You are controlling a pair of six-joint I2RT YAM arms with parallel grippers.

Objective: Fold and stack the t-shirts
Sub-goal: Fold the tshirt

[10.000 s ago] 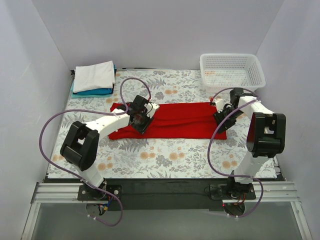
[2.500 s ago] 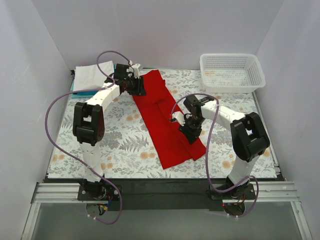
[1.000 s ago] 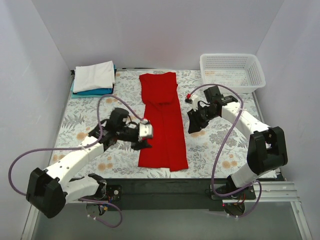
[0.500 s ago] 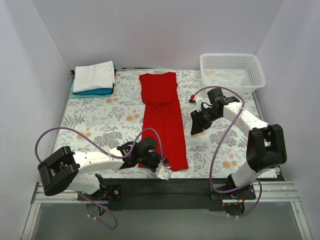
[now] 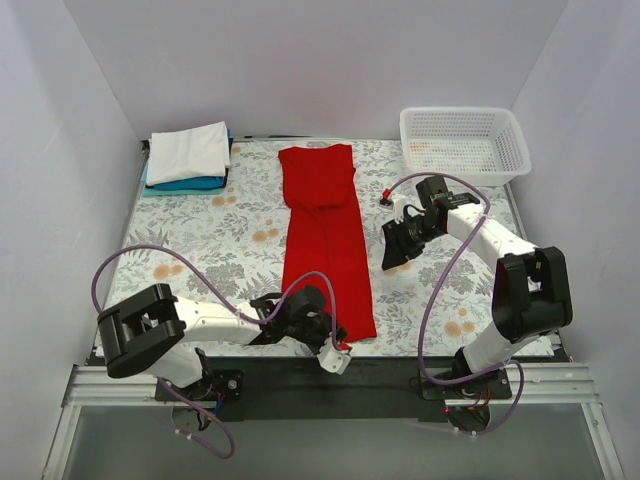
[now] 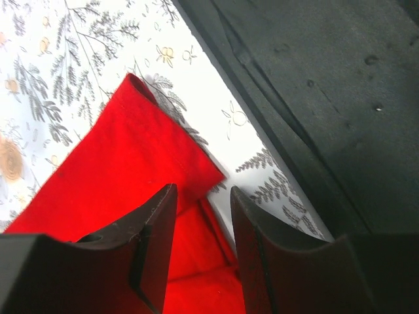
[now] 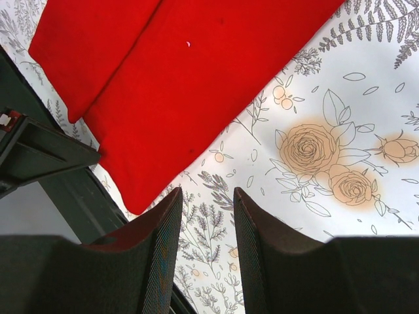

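Where the red t-shirt (image 5: 325, 240) lay: we found it folded into one long strip, its near hem corner just ahead of the left gripper (image 6: 201, 190) and the rest running away from that gripper over the tablecloth (image 5: 200, 230).
Left gripper: its jaws stood partly apart and held nothing.
Right gripper (image 7: 207, 193): its jaws were parted over bare tablecloth and empty, with the strip's long edge near its left side, not touching.
Finished pile: the white t-shirt (image 5: 188, 152) sat on the teal-blue t-shirt (image 5: 185, 183), well apart from both grippers.
Step, as we judged it: taking the near hem for a crosswise fold.
Risk one: a shallow pinch could catch only the top layer, so the lengthwise fold would fall open on lifting.
Risk two: a deep pinch could gather tablecloth too.
Risk three: lifting one corner alone could skew the strip.
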